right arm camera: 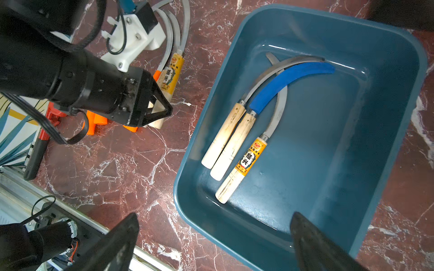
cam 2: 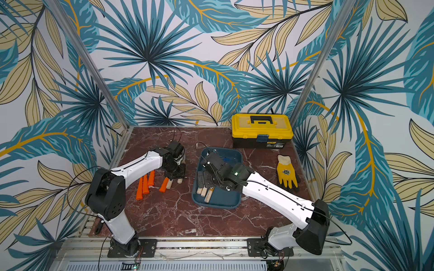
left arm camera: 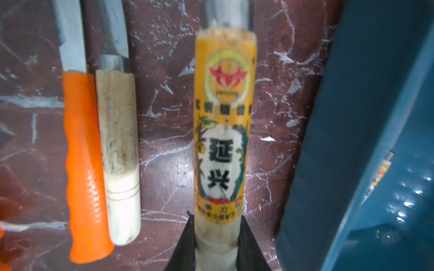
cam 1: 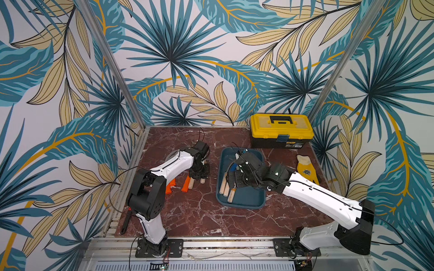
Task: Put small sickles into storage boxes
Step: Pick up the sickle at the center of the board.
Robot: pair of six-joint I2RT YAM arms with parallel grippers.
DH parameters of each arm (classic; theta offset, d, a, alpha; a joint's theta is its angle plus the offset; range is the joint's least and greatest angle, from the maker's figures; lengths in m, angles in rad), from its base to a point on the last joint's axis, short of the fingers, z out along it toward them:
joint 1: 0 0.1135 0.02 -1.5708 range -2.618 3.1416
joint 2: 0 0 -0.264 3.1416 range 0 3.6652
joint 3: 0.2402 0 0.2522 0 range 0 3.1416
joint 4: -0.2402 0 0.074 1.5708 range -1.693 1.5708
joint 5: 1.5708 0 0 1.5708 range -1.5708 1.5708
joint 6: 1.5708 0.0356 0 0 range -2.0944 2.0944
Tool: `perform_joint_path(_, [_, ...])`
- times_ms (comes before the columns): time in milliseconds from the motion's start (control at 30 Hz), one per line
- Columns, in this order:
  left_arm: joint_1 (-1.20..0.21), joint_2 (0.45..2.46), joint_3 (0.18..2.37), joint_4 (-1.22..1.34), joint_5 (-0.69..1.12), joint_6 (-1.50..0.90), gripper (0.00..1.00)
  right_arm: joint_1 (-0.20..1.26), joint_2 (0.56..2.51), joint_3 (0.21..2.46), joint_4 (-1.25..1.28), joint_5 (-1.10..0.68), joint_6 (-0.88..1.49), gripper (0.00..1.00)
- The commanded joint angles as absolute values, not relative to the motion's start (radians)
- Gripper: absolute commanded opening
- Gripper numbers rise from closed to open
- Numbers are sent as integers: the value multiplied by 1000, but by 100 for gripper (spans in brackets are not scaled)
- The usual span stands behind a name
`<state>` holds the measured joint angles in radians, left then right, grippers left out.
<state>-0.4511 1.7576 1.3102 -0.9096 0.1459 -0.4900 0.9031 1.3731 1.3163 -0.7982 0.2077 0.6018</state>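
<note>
Left hand (left arm camera: 216, 234) clamped the butt of a labelled sickle (left arm camera: 223, 131) just beside the teal tray (right arm camera: 317, 164), probably to keep clear of the blade. Right hand (right arm camera: 213, 218) hung wide open above three sickles (right arm camera: 234, 138) lying inside it.

Left arm (cam 1: 173, 164) and right arm (cam 1: 317, 198) cased in white shells, black joint housings (cam 1: 146, 194) studded with screws, black cables (right arm camera: 48, 125) routed along the links, green light (cam 2: 236, 173) shown at one wrist, right gripper (right arm camera: 215, 214) fitted with black wedge-shaped fingers (right arm camera: 122, 239)
</note>
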Motion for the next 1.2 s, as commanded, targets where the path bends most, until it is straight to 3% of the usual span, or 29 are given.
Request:
perform_joint_path(0, [-474,1701,1353,-947,144,-504,0,900,1340,1284,-822,232,631,100])
perform_joint_path(567, [-616,1592,1405,-1020,141,-579,0,901,1188,1178,-862,267,738,99])
perform_joint_path(1167, [-773,1661,1486,-1021,136,-625,0,900,1003,1098,-994,382,800,100])
